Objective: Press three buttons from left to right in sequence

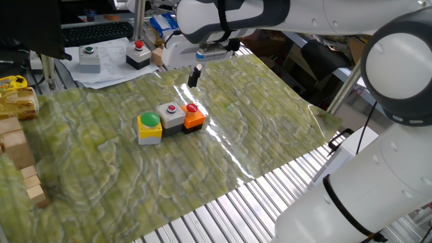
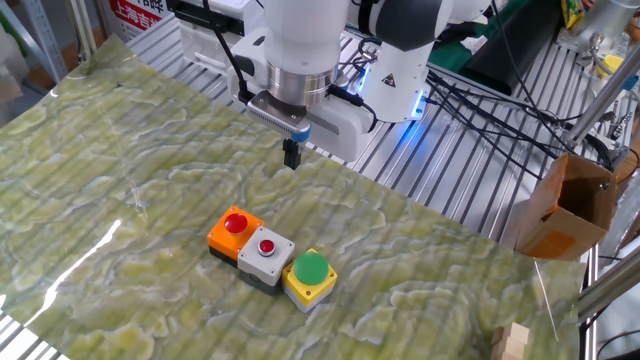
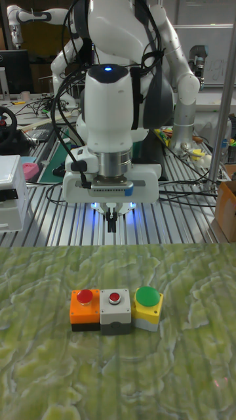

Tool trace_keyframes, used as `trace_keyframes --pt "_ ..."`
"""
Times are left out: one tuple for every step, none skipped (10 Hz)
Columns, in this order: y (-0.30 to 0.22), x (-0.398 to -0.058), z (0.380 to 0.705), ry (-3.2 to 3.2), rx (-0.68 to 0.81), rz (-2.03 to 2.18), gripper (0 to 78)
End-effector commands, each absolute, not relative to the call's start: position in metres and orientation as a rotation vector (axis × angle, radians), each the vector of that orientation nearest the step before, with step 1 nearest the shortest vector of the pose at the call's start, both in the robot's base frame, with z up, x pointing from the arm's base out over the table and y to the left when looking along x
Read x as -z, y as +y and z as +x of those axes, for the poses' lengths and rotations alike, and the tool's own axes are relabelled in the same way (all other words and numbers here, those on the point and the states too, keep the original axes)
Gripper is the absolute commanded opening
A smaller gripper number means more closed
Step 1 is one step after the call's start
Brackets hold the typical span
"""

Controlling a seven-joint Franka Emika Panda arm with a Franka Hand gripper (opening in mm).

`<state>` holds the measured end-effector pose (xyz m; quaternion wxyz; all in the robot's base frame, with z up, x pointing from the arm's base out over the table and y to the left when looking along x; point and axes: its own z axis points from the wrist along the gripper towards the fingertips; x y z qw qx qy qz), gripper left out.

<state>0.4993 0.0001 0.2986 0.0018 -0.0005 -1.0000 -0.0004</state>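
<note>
Three buttons (image 2: 271, 258) in one touching row near the middle of the green-marbled surface (image 2: 100, 180): yellow box with broad green cap (image 1: 149, 127), grey box with small red cap (image 1: 171, 115), orange box with red cap (image 1: 192, 116). Hanging above the mat and well apart from the row, nearer the mat's robot-side edge, dark pincer (image 2: 291, 155) with fingers pressed together, clenched on nothing. Plenty of bare mat on every side of the row, with a bright glare streak (image 1: 223, 145) beside the orange box; near the mat's edge, wooden blocks; beyond the mat's edges, ribbed metal rails (image 1: 263, 202) and a brown cardboard box (image 2: 565, 205).
</note>
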Motion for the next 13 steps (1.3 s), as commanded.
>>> trace_keyframes --pt "0.0001 -0.2986 0.4993 -3.138 -0.002 0.001 0.0" --pt "0.0001 -0.2986 0.4993 -3.171 0.083 0.029 0.0" --pt "0.0001 -0.2986 0.4993 -3.171 0.042 0.034 0.0" --pt "0.0001 -0.2986 0.4993 -3.171 0.043 0.034 0.0" --pt "0.0001 -0.2986 0.4993 -3.171 0.043 0.034 0.0" --pt "0.0001 -0.2986 0.4993 -3.171 0.043 0.034 0.0" --pt "0.0001 -0.2986 0.4993 -3.171 0.043 0.034 0.0" --pt "0.0001 -0.2986 0.4993 -3.171 0.044 0.030 0.0" --pt "0.0001 -0.2986 0.4993 -3.169 0.043 0.040 0.0" --pt "0.0001 -0.2986 0.4993 -3.173 0.023 0.051 0.0" --pt "0.0001 -0.2986 0.4991 -3.173 -0.007 0.052 0.0" --pt "0.0000 -0.2986 0.4990 -3.173 -0.005 0.048 0.0" --pt "-0.0001 -0.2986 0.4983 -3.170 -0.005 0.029 0.0"
